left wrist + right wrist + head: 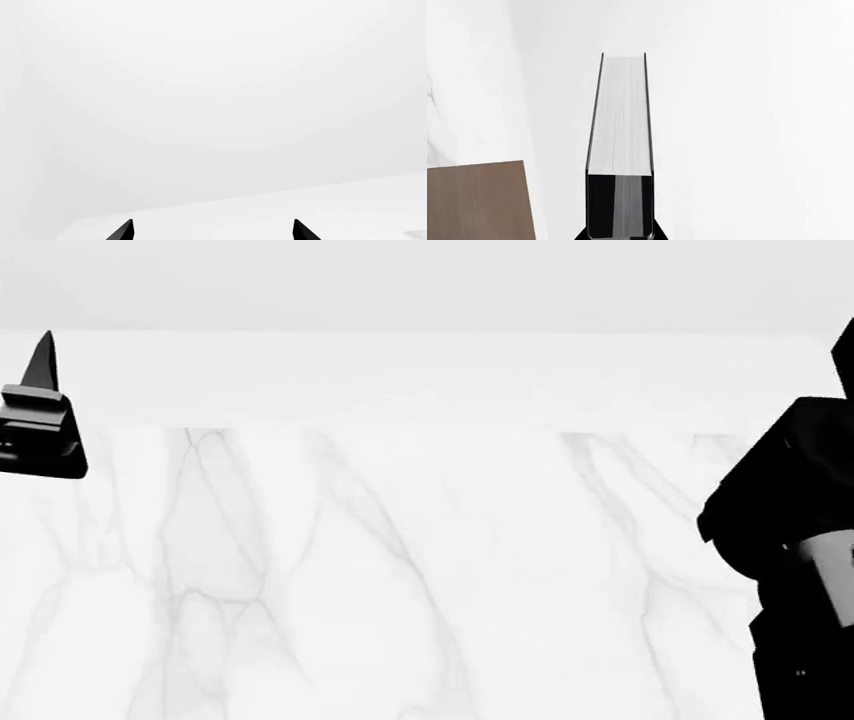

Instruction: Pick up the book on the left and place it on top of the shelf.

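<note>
Your right hand (619, 235) pinches the black book (620, 125), page edges facing its wrist camera | brown shelf (477, 200) board lies beside it | your left hand (212, 231) is spread, nothing between its fingers, above the marble tabletop (400, 570).

A white marble table (400, 580) with faint grey veins fills the head view, its far edge meeting a plain pale wall. No object shows resting on that stretch of marble. In the right wrist view a brown wooden shelf (477, 200) board shows, with a strip of the same marble beside it.
</note>
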Robot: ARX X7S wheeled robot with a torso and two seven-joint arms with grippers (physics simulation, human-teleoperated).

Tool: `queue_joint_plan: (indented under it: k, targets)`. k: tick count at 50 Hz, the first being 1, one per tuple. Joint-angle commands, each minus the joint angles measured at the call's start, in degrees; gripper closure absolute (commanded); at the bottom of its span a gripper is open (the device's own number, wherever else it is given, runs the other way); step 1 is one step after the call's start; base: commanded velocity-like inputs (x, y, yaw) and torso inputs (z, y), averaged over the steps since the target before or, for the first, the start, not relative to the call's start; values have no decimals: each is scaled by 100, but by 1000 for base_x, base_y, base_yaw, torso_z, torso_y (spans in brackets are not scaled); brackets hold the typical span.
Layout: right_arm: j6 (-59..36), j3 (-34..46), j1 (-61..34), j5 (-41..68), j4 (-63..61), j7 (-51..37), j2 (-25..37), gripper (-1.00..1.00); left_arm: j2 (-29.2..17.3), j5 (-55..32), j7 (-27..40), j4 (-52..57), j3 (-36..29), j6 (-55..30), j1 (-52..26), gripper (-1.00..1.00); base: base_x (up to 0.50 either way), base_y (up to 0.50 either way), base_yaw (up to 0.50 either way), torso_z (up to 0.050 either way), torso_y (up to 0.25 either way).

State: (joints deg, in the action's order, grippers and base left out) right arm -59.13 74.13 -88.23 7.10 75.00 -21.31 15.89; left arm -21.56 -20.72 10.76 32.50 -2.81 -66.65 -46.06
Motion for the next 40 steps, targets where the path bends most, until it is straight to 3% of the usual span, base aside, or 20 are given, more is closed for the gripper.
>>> queue_joint_plan:
  k: [1, 14, 40]
  targets:
    - [-681, 184, 81, -675, -1, -53, 352, 100, -10, -30, 15, 26, 23, 3, 14, -100, 0, 0, 0, 0, 0]
    - [-1260, -89, 367, -677, -1, -182, 504, 100, -47, -62, 31, 69, 81, 4, 77, -100, 0, 0, 0, 0, 2]
    - [-1150, -856, 749, -703, -2, -370, 587, 100, -82, -104, 64, 72, 113, 45, 136, -100, 0, 0, 0, 1, 1]
